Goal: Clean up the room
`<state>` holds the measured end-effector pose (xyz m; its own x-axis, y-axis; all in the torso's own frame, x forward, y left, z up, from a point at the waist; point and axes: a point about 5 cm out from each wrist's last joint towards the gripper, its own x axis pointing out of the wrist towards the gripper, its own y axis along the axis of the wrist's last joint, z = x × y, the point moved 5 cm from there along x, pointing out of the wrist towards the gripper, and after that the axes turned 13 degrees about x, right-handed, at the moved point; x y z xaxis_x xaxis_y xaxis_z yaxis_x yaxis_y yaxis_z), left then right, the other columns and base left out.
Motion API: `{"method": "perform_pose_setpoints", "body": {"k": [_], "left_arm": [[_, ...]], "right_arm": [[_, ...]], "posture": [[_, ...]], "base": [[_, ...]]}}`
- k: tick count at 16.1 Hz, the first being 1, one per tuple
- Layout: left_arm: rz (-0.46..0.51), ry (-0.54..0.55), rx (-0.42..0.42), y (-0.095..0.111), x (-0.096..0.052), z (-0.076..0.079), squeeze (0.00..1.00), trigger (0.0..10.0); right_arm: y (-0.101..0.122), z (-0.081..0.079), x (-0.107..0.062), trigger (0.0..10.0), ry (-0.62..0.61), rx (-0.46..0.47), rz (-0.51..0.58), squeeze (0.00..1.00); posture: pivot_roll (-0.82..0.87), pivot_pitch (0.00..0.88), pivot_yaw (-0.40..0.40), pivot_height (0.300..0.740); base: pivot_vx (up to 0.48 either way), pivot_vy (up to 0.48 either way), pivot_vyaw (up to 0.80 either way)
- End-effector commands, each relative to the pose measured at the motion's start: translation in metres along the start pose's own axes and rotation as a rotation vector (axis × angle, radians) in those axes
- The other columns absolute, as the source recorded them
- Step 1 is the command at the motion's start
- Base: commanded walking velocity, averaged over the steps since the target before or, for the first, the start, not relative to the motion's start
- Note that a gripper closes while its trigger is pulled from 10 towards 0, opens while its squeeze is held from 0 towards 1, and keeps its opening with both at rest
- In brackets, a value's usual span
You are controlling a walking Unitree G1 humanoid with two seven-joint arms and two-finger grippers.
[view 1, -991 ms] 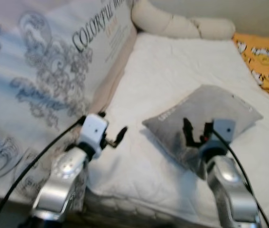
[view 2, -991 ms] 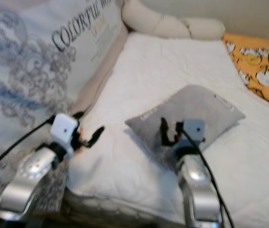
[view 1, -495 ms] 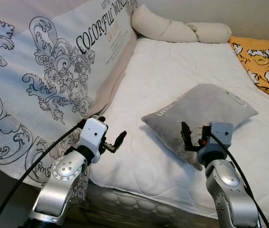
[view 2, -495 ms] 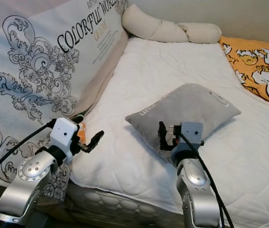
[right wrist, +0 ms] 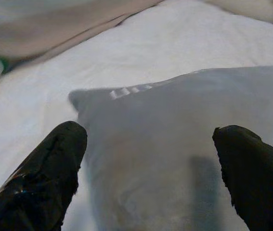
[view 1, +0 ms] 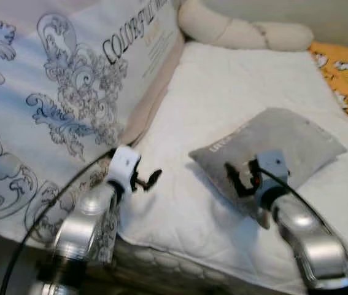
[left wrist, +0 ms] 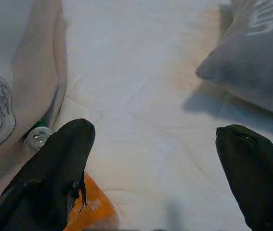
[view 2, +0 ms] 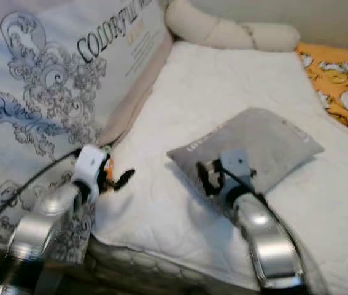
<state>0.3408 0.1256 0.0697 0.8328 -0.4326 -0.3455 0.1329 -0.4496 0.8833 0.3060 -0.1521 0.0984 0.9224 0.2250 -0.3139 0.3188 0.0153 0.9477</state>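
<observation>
Right end effector (view 1: 242, 176) spread wide, released, grey pillow (view 1: 272, 153) directly ahead on the bed (view 2: 180, 110). You should straddle its near corner before clenching. Left end effector (view 1: 148, 182) released beside it.

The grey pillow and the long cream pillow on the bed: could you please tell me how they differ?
The grey pillow is grey, flat and roughly square with light lettering along one edge; the cream pillow is plain, long and rounded like a bolster. The grey pillow lies mid-mattress, just ahead of the open right hand; the cream pillow lies along the far end of the bed. Both rest on the white mattress.
</observation>
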Motion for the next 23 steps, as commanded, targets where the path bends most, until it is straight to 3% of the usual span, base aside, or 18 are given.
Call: {"method": "perform_pose_setpoints", "body": {"k": [1,3,4,5,7,9,12,17,19,21,23], "left_arm": [[-0.048,-0.018,0.016,-0.009,0.007,0.002,1.00,10.0],[-0.110,0.016,0.022,-0.017,0.017,-0.007,1.00,10.0],[-0.178,0.059,0.047,-0.026,0.029,-0.021,0.98,10.0],[-0.186,0.061,0.052,-0.027,0.031,-0.023,0.61,10.0],[-0.250,0.044,0.069,-0.035,0.037,-0.025,0.04,10.0],[-0.334,0.069,0.102,-0.046,0.038,-0.031,0.00,10.0],[-0.429,0.087,0.112,-0.057,0.036,-0.036,0.00,10.0],[-0.530,-0.008,0.020,-0.076,0.031,-0.020,0.00,10.0],[-0.516,0.036,-0.001,-0.077,0.031,-0.024,0.00,10.0],[-0.456,0.149,-0.089,-0.066,0.034,-0.037,0.00,10.0],[-0.456,0.157,-0.153,-0.065,0.035,-0.036,0.00,10.0]], "right_arm": [[0.002,-0.008,-0.005,10.0,0.095,-0.020,-0.031,0.00],[0.008,-0.012,-0.013,10.0,0.206,-0.058,-0.059,0.00],[0.019,-0.015,-0.026,10.0,0.347,-0.085,-0.083,0.00],[0.021,-0.016,-0.028,10.0,0.371,-0.091,-0.091,0.00],[0.026,-0.020,-0.042,10.0,0.481,-0.125,-0.140,0.00],[0.024,-0.025,-0.057,10.0,0.572,-0.130,-0.213,0.00],[0.022,-0.029,-0.063,10.0,0.615,-0.122,-0.249,0.00],[0.013,-0.031,-0.066,10.0,0.660,-0.119,-0.321,0.00],[0.014,-0.034,-0.066,10.0,0.674,-0.111,-0.316,0.00],[0.015,-0.036,-0.066,10.0,0.684,-0.108,-0.320,0.00],[0.013,-0.037,-0.069,10.0,0.694,-0.109,-0.334,0.00]], "posture": [[-0.05,0.000,-0.015,0.740],[-0.08,0.000,-0.003,0.740],[-0.12,0.000,0.008,0.740],[-0.12,0.000,0.008,0.740],[-0.17,0.000,0.014,0.740],[-0.19,0.000,0.018,0.740],[-0.19,0.000,0.013,0.740],[-0.18,0.000,0.006,0.740],[-0.19,0.000,0.007,0.740],[-0.21,0.000,0.003,0.740],[-0.22,0.000,0.000,0.740]], "base": [[0.000,0.000,0.00],[0.000,0.000,0.00],[0.000,0.000,0.00],[0.000,0.000,0.00],[0.000,0.000,0.00],[0.000,0.000,0.00],[0.000,0.000,0.00],[0.000,0.000,0.00],[0.000,0.000,0.00],[0.000,0.000,0.00],[0.000,0.000,0.00]]}}
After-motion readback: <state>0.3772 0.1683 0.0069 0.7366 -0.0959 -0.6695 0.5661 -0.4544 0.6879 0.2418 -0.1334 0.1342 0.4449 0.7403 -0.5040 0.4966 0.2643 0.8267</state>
